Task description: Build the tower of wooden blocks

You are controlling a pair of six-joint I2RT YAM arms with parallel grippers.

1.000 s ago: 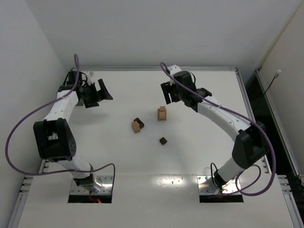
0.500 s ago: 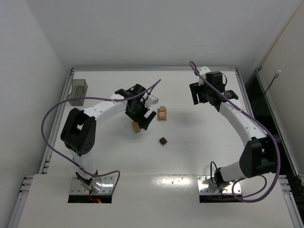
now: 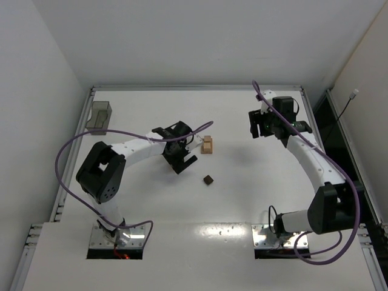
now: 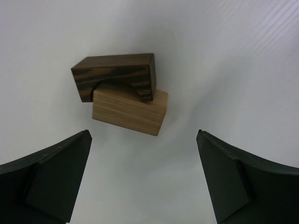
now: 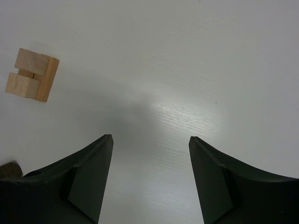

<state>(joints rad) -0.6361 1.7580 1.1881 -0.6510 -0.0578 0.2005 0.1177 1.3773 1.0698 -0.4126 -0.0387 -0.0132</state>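
Note:
A dark brown arch block [image 4: 114,79] lies on a light tan block [image 4: 131,109] on the white table, just ahead of my left gripper [image 4: 143,133], which is open and empty above them. In the top view my left gripper [image 3: 183,162] covers that pair. A light tan block cluster [image 3: 208,145] sits just right of it and also shows in the right wrist view [image 5: 32,74]. A small dark brown cube [image 3: 208,179] lies alone nearer the arms. My right gripper [image 3: 260,126] is open and empty, off to the right of the blocks [image 5: 150,137].
A translucent grey bin [image 3: 99,116] stands at the table's far left edge. A raised rim runs along the back and side edges of the table [image 3: 194,88]. White walls close in behind and to the left.
My left arm has swung from the far left to over the tan and brown pair and lowered onto it. My right arm has drawn back to the right, away from the tan cluster.

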